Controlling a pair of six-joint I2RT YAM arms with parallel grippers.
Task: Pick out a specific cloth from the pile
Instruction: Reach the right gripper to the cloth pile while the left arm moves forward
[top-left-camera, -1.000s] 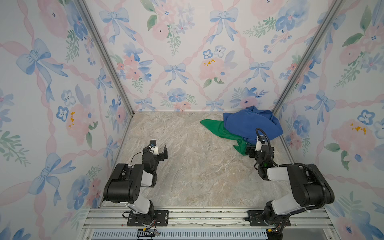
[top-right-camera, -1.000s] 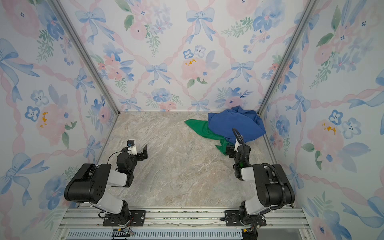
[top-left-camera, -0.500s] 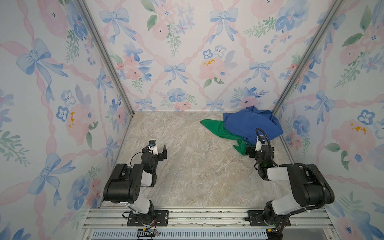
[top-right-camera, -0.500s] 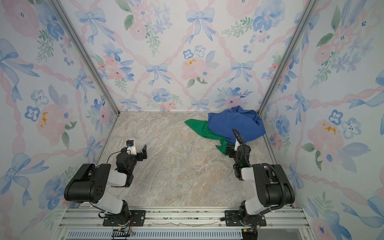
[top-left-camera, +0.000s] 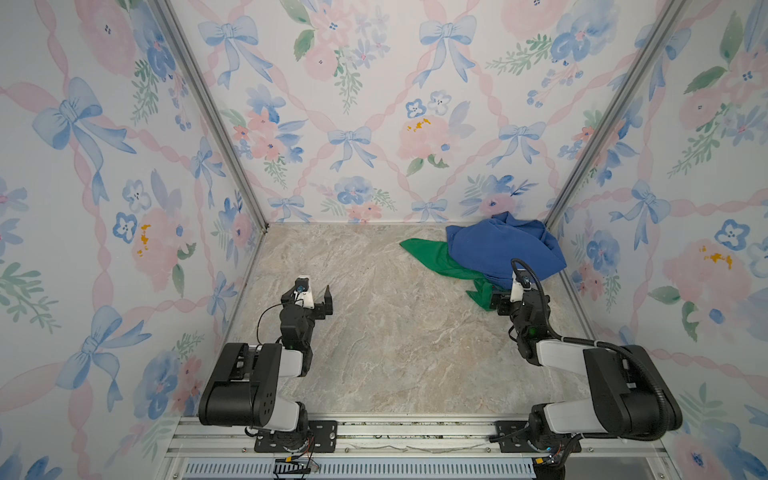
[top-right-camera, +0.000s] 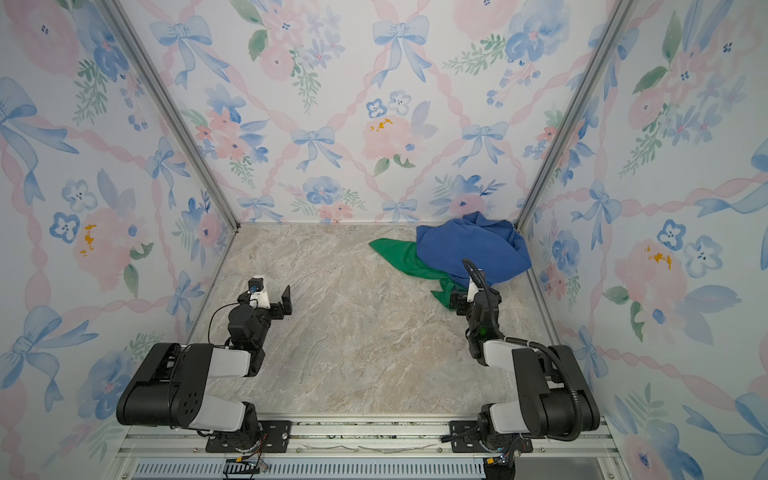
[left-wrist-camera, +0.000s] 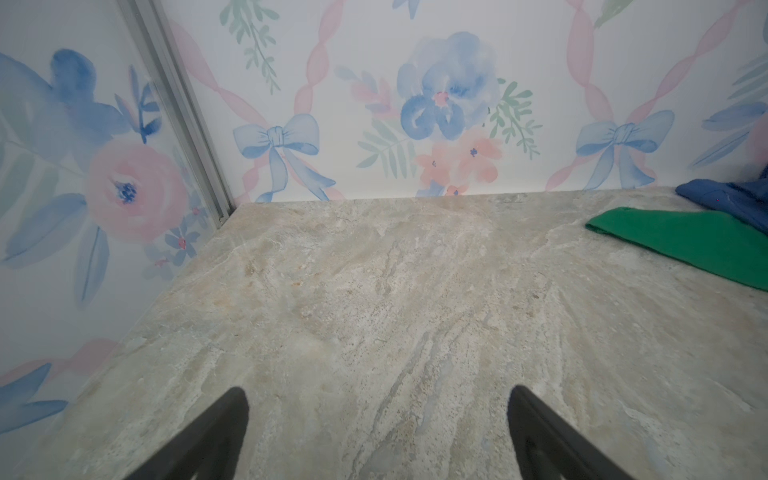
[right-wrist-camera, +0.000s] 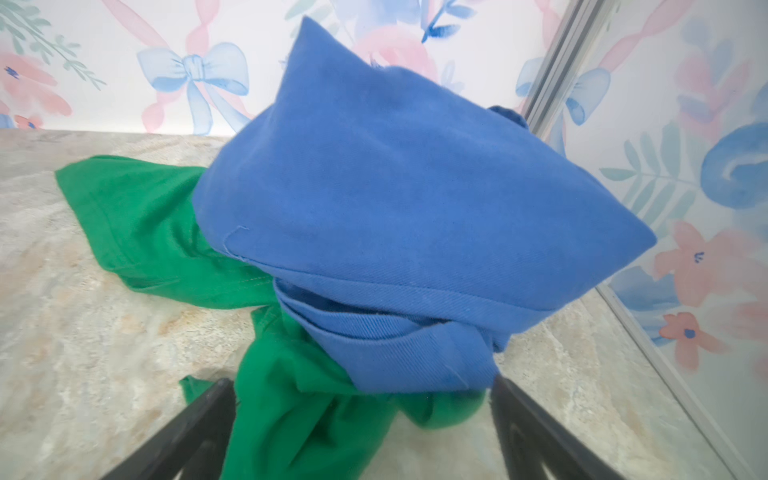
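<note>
The pile lies at the back right corner of the table: a royal-blue cloth (top-left-camera: 503, 249) (top-right-camera: 469, 249) (right-wrist-camera: 407, 199) heaped over a bright green cloth (top-left-camera: 432, 257) (top-right-camera: 399, 255) (right-wrist-camera: 137, 224). The pale sky-blue cloth is hidden or out of view. My right gripper (top-left-camera: 509, 297) (top-right-camera: 465, 297) (right-wrist-camera: 361, 384) stands open at the pile's near edge, with the green cloth's near end lying loose below its fingers and the blue hem just beyond the tips. My left gripper (top-left-camera: 314, 297) (top-right-camera: 272, 297) (left-wrist-camera: 377, 395) is open over bare table at the left, holding nothing.
Flowered walls close in the marble table (top-left-camera: 395, 332) on three sides, with metal corner posts (top-left-camera: 569, 178) behind the pile. In the left wrist view the green cloth (left-wrist-camera: 685, 241) and blue cloth (left-wrist-camera: 723, 199) show far off to one side.
</note>
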